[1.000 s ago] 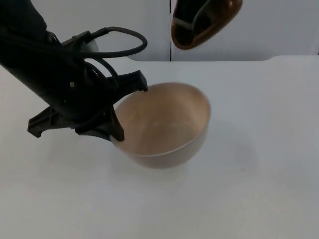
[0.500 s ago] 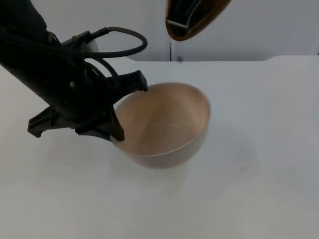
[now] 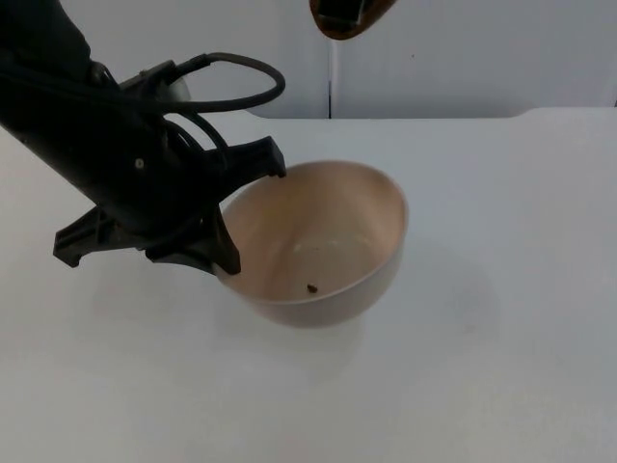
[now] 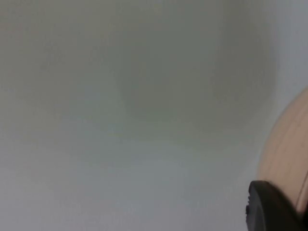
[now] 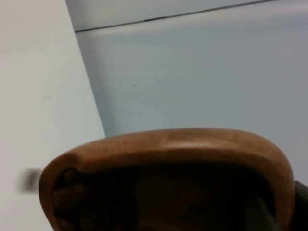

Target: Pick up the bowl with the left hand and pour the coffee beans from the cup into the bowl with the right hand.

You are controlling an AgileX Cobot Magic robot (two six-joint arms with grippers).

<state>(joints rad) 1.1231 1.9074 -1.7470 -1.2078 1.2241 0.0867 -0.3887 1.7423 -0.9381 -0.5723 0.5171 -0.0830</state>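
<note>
A beige bowl hangs tilted just above the white table, its opening facing up and left. My left gripper is shut on the bowl's left rim, one finger inside and one outside. One dark coffee bean lies in the bowl's bottom. In the left wrist view the bowl's outer wall shows beside a black fingertip. High over the bowl's far side, the brown cup is tipped over, with my right gripper shut on it. The cup's wooden rim looms close in the right wrist view.
The grey partition wall closes off the table behind the bowl. Bare table top stretches to the right and in front of the bowl.
The cup has risen and shifted left, tipping further. A coffee bean has landed in the bowl. The left arm and the bowl have stayed still.
</note>
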